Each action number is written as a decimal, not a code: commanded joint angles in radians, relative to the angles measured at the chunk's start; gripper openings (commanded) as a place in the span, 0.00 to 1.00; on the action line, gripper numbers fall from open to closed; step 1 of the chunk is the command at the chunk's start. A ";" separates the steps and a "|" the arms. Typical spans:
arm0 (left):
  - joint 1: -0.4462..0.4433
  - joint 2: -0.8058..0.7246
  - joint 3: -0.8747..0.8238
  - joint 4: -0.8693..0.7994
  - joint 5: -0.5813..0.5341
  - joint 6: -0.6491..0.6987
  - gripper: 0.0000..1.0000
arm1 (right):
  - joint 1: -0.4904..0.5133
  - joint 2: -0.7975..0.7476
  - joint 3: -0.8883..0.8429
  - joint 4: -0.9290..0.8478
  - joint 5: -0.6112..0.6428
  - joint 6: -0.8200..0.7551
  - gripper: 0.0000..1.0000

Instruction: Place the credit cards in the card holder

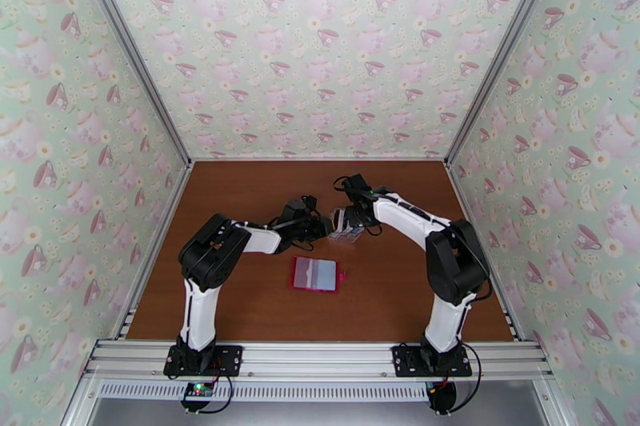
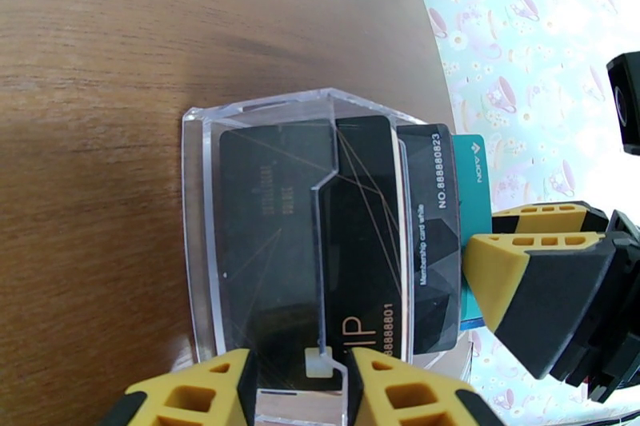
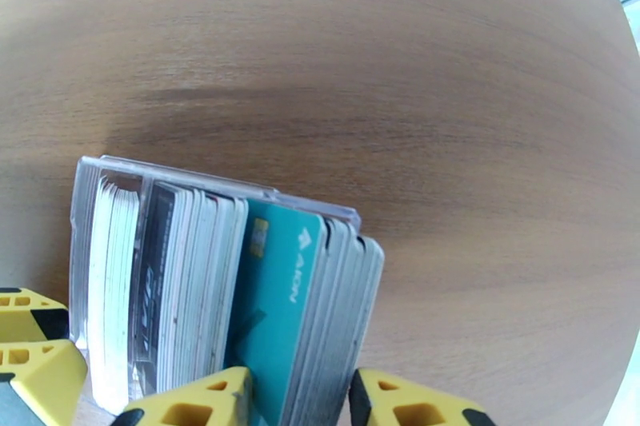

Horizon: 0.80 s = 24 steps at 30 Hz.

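Right tool point(image 3: 300, 389) is clamping the "AION"-fronted credit cards point(image 3: 280, 292); left tool point(image 2: 300, 381) is straddling the clear rack point(image 2: 198, 220), grip unclear.

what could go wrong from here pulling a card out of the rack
1. The right gripper straddles the teal card plus several cards behind it, so it may lift a bundle, not one.
2. The clear rack could tip or drag along if the left gripper at its wall does not steady it.
3. Both grippers sit very close, so fingers may bump.
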 commanded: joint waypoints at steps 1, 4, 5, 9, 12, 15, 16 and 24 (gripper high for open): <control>-0.006 0.025 -0.035 -0.098 -0.008 -0.011 0.34 | 0.008 0.025 0.038 -0.070 0.109 -0.002 0.43; -0.007 0.025 -0.035 -0.099 -0.008 -0.012 0.34 | 0.015 0.035 0.057 -0.094 0.144 -0.010 0.43; -0.007 0.025 -0.037 -0.100 -0.008 -0.013 0.34 | 0.018 0.039 0.061 -0.100 0.151 -0.012 0.43; -0.007 0.022 -0.037 -0.102 -0.009 -0.011 0.34 | 0.020 0.048 0.075 -0.109 0.153 -0.019 0.39; -0.004 0.022 -0.037 -0.101 -0.009 -0.011 0.34 | 0.021 0.047 0.077 -0.110 0.144 -0.018 0.35; -0.005 0.022 -0.038 -0.104 -0.010 -0.011 0.35 | 0.020 0.046 0.079 -0.107 0.127 -0.018 0.31; -0.002 0.022 -0.038 -0.104 -0.010 -0.011 0.34 | 0.021 0.047 0.078 -0.106 0.123 -0.018 0.31; 0.001 0.019 -0.043 -0.103 -0.011 -0.011 0.35 | 0.018 0.043 0.072 -0.101 0.099 -0.020 0.18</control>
